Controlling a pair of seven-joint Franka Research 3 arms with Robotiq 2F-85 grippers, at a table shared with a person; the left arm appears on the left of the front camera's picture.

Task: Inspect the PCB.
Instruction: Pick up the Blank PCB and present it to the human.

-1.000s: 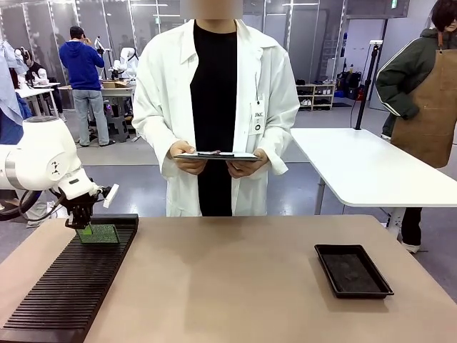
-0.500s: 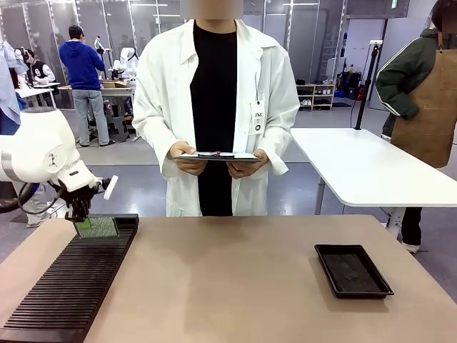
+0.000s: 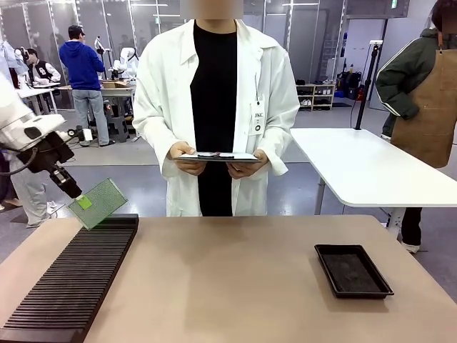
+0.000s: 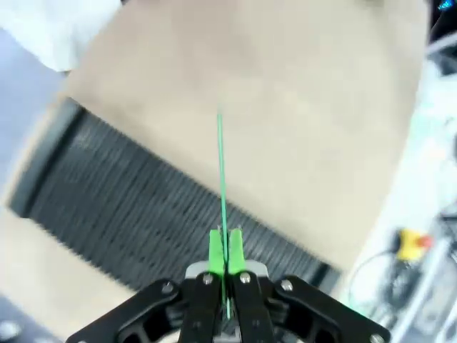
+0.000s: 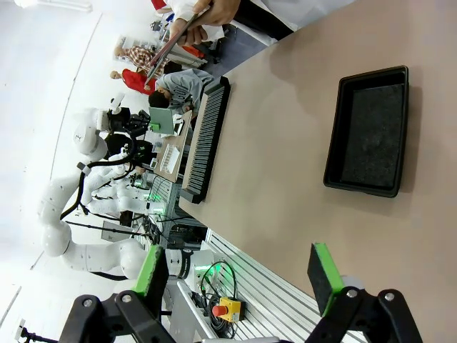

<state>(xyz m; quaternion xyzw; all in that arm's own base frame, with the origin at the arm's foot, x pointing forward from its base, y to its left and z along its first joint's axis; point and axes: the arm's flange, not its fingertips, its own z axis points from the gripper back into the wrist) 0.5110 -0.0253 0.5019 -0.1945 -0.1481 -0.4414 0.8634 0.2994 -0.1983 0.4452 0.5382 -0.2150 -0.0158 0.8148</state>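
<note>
We saw left tool [image 3: 78,199] pinching PCB [image 3: 102,201] corner tight, mid-left of frame, tilted above rack [image 3: 71,279]. Right tool [image 5: 239,275] gaped wide, empty. PCB looked thin, stiff, light; we'd grip edges only.

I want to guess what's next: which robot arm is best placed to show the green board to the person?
Probably the left. The left fingers are shut on the PCB, holding it up in the air; the right fingers are open and empty.
</note>
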